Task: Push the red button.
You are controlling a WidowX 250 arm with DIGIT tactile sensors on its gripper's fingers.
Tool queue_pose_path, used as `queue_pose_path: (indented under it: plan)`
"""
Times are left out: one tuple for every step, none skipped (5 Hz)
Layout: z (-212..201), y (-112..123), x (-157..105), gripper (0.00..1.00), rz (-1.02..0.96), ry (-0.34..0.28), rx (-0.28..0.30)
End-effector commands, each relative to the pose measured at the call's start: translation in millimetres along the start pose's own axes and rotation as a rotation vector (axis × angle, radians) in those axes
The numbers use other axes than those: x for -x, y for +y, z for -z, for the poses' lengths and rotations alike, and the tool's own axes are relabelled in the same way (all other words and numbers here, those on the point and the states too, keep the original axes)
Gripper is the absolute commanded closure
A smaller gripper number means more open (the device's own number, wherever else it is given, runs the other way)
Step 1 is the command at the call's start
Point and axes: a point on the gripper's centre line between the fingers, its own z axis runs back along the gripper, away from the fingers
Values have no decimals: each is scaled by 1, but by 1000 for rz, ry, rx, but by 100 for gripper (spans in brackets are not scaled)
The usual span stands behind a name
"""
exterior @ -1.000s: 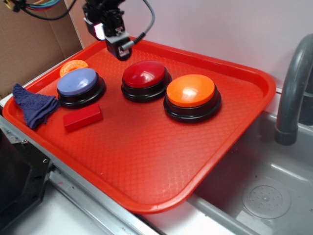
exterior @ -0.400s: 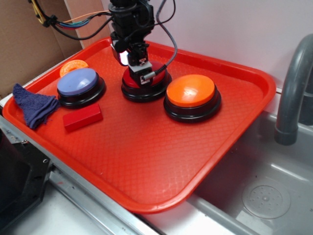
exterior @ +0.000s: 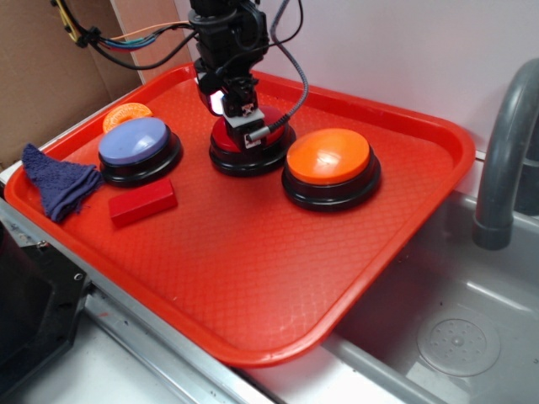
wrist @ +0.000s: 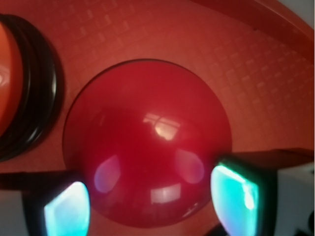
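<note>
Gripper sat over the red button, fingers apart, straddling its glossy dome. Button on black base, mid-back of textured red tray, between blue button and orange button.

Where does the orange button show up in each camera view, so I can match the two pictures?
Exterior: the orange button sits right of centre on the tray, just right of the red button.
Wrist: only its edge shows at the far left.
Shared landmark: the red button, under the gripper in one view, filling the middle of the other.
</note>
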Motion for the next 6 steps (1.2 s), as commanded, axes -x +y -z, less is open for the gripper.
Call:
queue_pose_path:
  plan:
    - [-14, 7, -13, 0, 2, -36, 17]
    - [-46, 13, -16, 0, -48, -44, 11]
    - [-65, 15, -11, 0, -88, -79, 13]
    - [-68, 14, -9, 0, -106, -86, 5]
    - [-72, 12, -7, 0, -122, -97, -1]
    - [-78, 10, -4, 0, -135, -96, 19]
